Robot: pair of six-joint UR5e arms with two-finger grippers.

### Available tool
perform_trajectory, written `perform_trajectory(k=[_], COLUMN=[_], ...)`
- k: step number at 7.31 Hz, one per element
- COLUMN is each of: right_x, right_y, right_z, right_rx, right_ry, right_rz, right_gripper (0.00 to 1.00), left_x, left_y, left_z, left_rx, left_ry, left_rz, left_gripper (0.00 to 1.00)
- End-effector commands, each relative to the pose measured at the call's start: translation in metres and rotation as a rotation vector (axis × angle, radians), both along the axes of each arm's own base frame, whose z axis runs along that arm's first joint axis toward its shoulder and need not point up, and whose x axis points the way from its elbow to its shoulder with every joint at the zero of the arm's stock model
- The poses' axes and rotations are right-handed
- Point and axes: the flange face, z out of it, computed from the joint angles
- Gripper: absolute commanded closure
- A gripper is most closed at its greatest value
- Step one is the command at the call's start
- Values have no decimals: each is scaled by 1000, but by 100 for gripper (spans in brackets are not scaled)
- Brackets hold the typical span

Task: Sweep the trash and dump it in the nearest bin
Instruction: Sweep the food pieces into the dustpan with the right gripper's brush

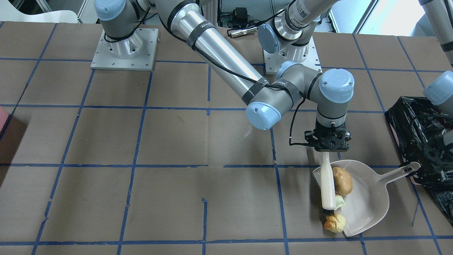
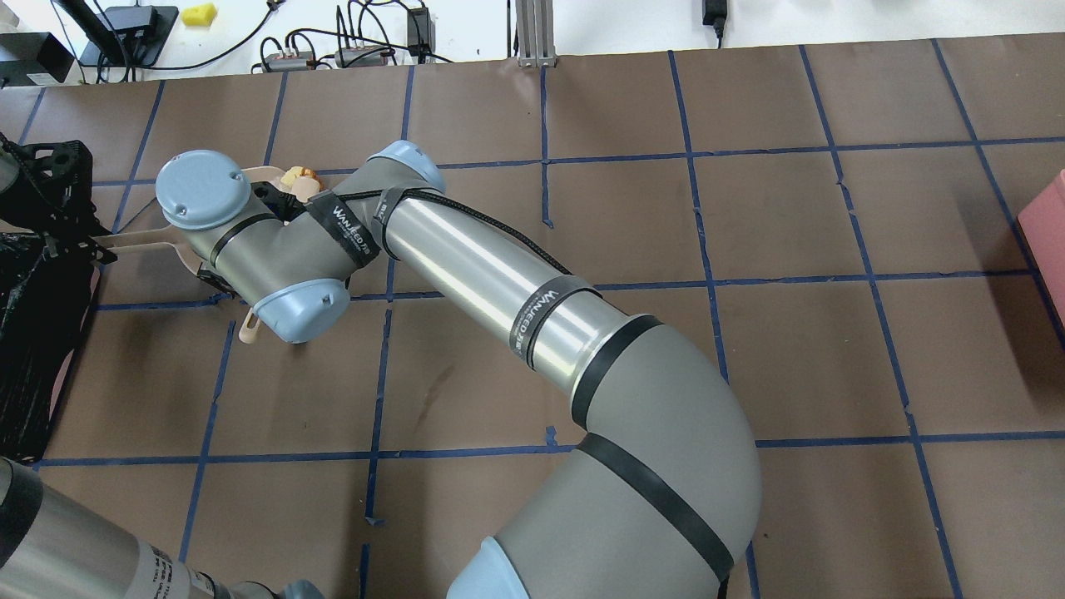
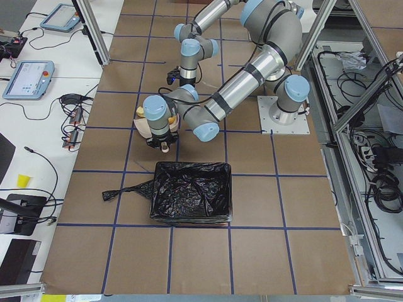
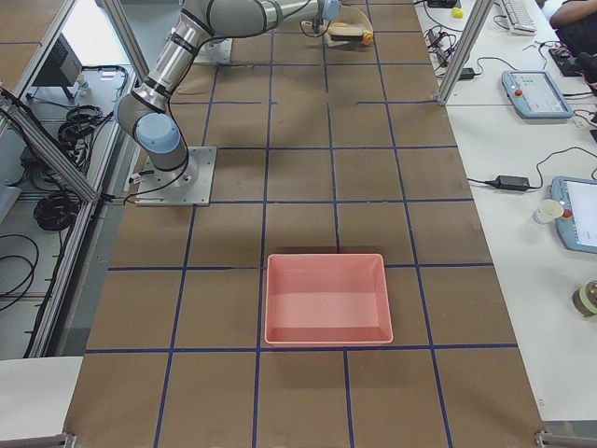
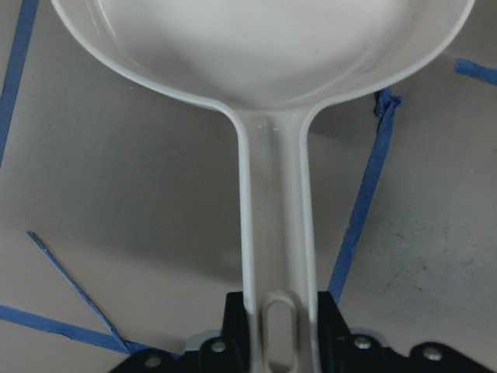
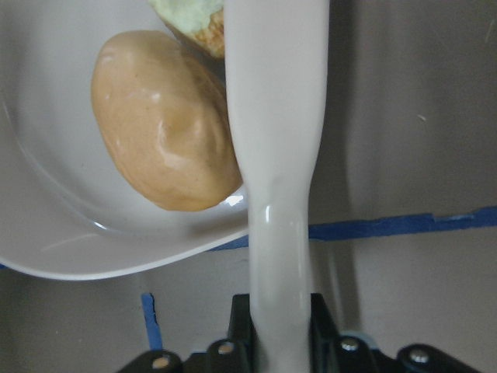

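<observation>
Nearest, the golden-brown crusty bread-like lump [image 1: 334,223] lies at the lip of the pale grey plastic dustpan [image 1: 370,203], not yet in. The pale yellow-green bitten chunk [image 1: 339,202] and tan-brown potato-like oval [image 1: 342,180] are inside. The right gripper [image 1: 327,151] has its jaws clamped on the white brush handle [image 1: 328,187]. The left gripper [image 5: 276,346] has its jaws clamped on the dustpan handle [image 5: 276,233]. Dumping into the black-bag-lined bin [image 1: 410,120] remains.

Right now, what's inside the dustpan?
The potato lies inside the dustpan. The green chunk sits near its mouth, partly covered by the brush. The bread lump is at the lip; whether it's on the pan can't be told.
</observation>
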Motion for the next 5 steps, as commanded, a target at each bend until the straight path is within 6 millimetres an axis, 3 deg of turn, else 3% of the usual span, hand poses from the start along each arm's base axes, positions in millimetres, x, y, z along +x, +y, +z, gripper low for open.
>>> perform_trajectory(k=[1, 2, 5], right_x=[22, 23, -12], right_y=[23, 26, -15], right_z=[23, 28, 36], right_rx=[34, 34, -14], right_ry=[-73, -79, -36], right_rz=[-42, -51, -28], right_gripper=[86, 86, 86], left_x=[0, -1, -3], left_y=[0, 2, 5], left_z=[0, -3, -5], left_rx=[-1, 6, 12], left_ry=[1, 4, 4], left_rz=[0, -1, 0], left_gripper=[100, 100, 100])
